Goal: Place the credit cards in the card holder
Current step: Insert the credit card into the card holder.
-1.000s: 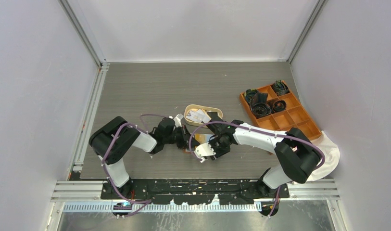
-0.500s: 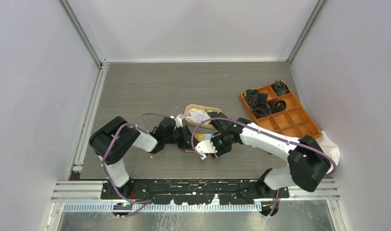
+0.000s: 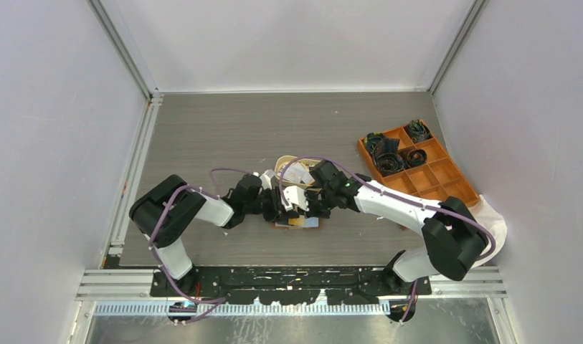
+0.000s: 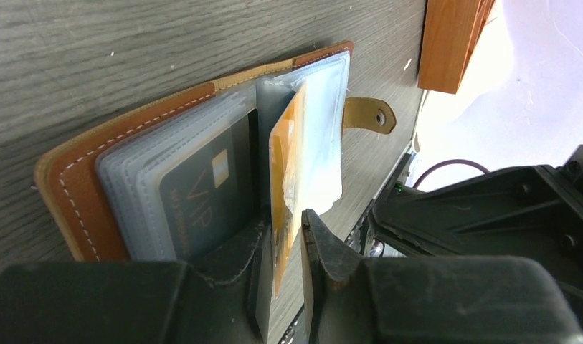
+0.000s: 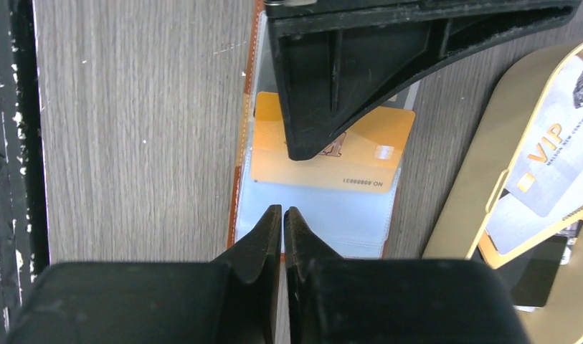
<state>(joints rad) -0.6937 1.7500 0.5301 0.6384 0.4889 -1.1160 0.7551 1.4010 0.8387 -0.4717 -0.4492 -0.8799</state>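
The brown card holder point(image 4: 73, 179) lies open on the table, its clear sleeves fanned; it also shows in the top view point(image 3: 310, 223) and the right wrist view point(image 5: 324, 222). A black VIP card point(image 4: 209, 193) sits in one sleeve. My left gripper point(image 4: 285, 218) point(image 3: 281, 203) is part open around an orange card point(image 4: 288, 158) point(image 5: 360, 154), whose far end lies over a clear sleeve. My right gripper point(image 5: 282, 210) point(image 3: 302, 211) is shut and empty, its tips at the holder's near edge. More credit cards, a white VIP one point(image 5: 553, 165) and a black one point(image 5: 539, 276), lie in the cream tray.
The cream oval tray point(image 5: 460, 201) point(image 3: 280, 169) stands just behind the holder, close to both grippers. An orange compartmented box point(image 3: 446, 172) with dark rolled items is at the right. A white cloth point(image 3: 493, 229) lies at the table's right front corner.
My right gripper has moved back and left, from in front of the holder to over it, next to the left gripper. The left gripper has stayed at the holder.
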